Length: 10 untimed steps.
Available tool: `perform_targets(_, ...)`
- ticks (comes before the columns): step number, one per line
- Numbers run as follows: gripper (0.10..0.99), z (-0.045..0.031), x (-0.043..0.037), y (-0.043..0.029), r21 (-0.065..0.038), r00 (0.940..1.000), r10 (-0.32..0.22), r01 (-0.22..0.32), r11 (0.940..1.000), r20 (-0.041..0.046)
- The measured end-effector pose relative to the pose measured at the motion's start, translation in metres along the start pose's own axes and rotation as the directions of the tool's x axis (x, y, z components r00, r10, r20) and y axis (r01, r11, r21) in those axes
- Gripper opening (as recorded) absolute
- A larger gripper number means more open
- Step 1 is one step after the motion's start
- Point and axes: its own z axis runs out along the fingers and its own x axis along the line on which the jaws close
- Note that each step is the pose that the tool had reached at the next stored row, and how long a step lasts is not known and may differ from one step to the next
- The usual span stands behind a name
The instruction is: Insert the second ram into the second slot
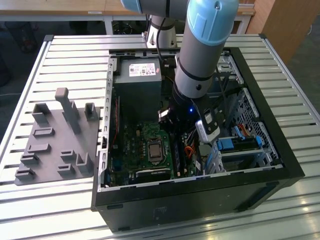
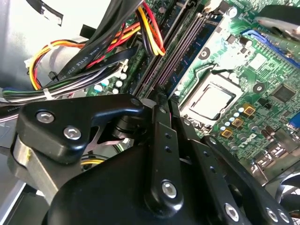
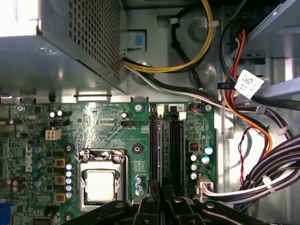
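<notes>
Blue stick: the second ram (image 3: 160,154) stands edge-down in its slot (image 3: 161,123) beside the processor (image 3: 100,184)
Grip: my gripper (image 3: 159,191) pinches its end; keeps it upright for pressing

A grey tray (image 1: 55,142) with upright blocks lies on the slatted table (image 1: 280,200), beside the open computer case (image 1: 280,150).

Matt black plastic gripper (image 2: 161,101); glossy green motherboard (image 3: 108,136) with a bright metal processor lid (image 3: 101,185); perforated, seemingly bare-metal power supply (image 3: 84,37); ribbed metal tabletop (image 1: 55,65).
</notes>
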Motion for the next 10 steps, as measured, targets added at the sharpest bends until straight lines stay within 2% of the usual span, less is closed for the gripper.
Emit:
perform_targets(2,0.137,0.0002,-0.0001,0.0000,0.006,1.0000,-0.002,0.002,1.0000,-0.0018)
perform_targets(10,0.137,0.0003,-0.0015,0.0002,0.009,0.9995,-0.032,0.032,0.9995,-0.0030)
